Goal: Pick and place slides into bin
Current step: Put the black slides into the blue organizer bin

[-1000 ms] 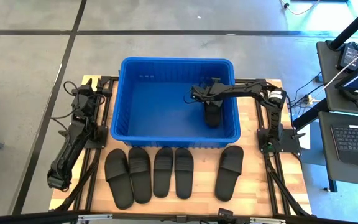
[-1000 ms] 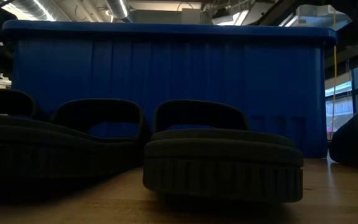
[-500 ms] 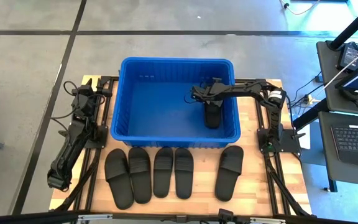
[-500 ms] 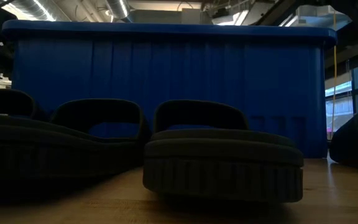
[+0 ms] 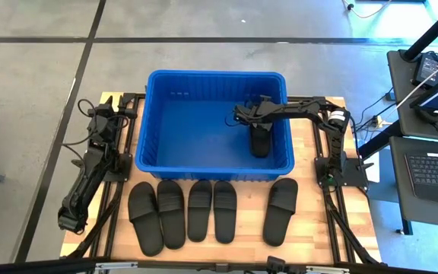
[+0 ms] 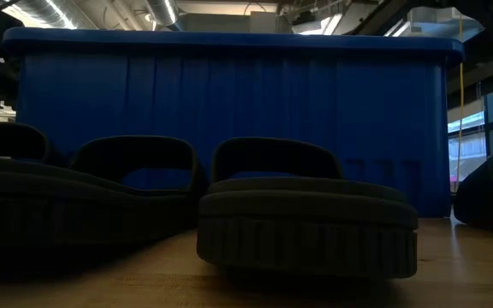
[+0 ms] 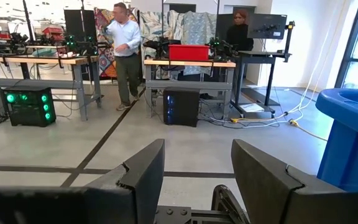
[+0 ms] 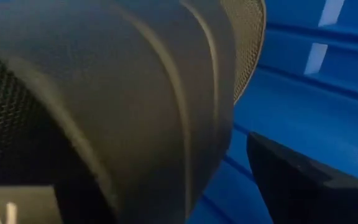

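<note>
The right gripper [image 5: 243,116] is held right of centre with fingers parted, while the left gripper [image 5: 106,109], also parted, is parked at the left.

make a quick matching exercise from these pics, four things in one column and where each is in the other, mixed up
Things:
1. right gripper
2. left gripper
3. lone slide
4. five slides

Places:
A. on the floor of the bin, near its right wall
B. in a row on the table in front of the bin
C. reaching inside the bin
D. parked at the table's left edge, outside the bin

Pairs: 1-C, 2-D, 3-A, 4-B
</note>
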`<state>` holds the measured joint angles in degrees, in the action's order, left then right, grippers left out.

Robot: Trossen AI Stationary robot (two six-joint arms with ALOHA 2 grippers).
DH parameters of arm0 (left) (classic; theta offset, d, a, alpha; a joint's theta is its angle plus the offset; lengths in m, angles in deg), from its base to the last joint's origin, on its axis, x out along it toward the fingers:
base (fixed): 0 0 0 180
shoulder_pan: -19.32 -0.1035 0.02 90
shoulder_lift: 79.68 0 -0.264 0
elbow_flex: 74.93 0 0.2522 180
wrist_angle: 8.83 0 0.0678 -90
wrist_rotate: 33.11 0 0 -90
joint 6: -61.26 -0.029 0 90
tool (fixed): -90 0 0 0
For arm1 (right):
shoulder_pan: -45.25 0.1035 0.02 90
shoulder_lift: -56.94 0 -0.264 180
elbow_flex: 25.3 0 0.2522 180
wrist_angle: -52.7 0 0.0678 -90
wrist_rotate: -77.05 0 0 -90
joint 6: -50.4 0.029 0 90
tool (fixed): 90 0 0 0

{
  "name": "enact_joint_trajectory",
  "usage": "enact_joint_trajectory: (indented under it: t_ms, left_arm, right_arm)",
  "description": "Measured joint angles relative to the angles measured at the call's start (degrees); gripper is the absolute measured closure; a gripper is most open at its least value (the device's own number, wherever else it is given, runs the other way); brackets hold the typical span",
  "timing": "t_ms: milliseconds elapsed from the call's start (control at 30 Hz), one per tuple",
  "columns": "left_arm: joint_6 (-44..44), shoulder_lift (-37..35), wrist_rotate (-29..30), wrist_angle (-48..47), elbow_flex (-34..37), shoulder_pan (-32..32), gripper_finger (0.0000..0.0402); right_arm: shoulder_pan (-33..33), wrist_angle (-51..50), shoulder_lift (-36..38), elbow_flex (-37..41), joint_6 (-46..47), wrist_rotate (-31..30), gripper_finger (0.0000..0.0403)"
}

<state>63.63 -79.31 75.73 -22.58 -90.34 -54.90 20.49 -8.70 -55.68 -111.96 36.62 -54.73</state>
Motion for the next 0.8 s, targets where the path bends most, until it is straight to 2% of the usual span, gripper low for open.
enact_joint_trajectory:
  t_ms: [233,800]
  left_arm:
    - [0.01,0.00,0.01,0.00,0.00,0.01,0.0220]
    - [0.01,0.00,-0.01,0.00,0.00,0.01,0.0220]
  right_arm:
    - [0.88,0.28,0.00,-0.02,-0.48,4.03,0.0148]
    - [3.06,-4.33,0.00,-2.79,1.46,2.67,0.0148]
